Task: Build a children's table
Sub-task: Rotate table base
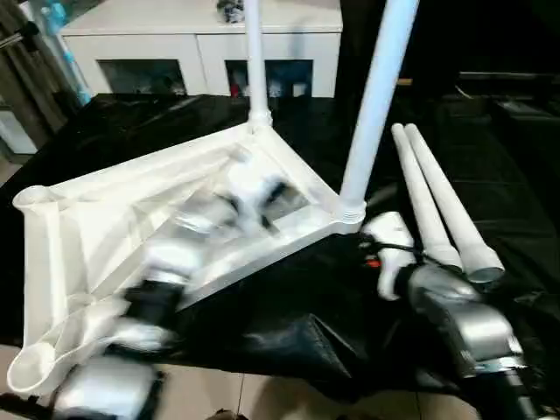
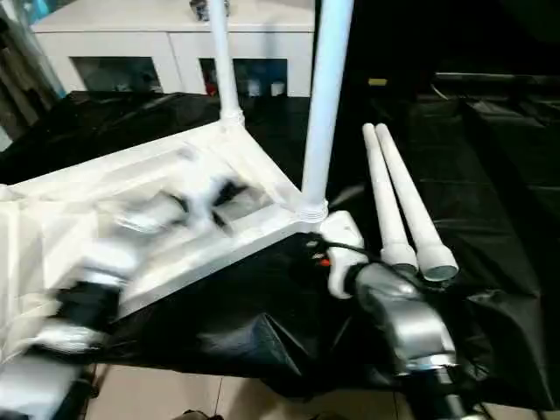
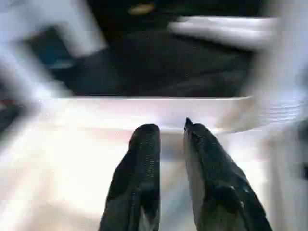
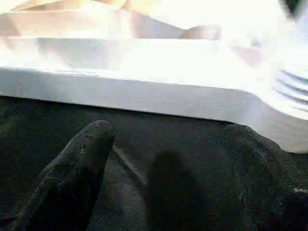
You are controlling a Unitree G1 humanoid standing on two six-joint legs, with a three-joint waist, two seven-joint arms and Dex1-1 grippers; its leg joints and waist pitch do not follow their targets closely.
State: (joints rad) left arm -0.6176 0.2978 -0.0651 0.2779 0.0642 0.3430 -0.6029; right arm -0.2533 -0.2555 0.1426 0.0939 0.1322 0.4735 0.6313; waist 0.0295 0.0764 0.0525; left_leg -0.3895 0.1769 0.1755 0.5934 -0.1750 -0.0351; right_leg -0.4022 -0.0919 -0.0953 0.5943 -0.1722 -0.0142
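hovering: my left gripper (image 3: 171, 132) over the tabletop's (image 1: 96, 219) ribbed underside, jaws a narrow gap apart, holding nothing
right gripper (image 4: 168, 144): jaws wide, empty, above the black sheet (image 1: 289, 306) just beside the tabletop's edge
tabletop: upside down on the sheet
legs: two upright (image 1: 378, 96) in corner sockets, two loose (image 1: 442, 206) lying side by side near my right arm

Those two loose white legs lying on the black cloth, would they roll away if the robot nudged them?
Probably. The loose legs are round, smooth tubes, so a sideways nudge would likely roll them. They taper, so they would likely curve rather than run straight. The wrinkled black cloth might slow them.
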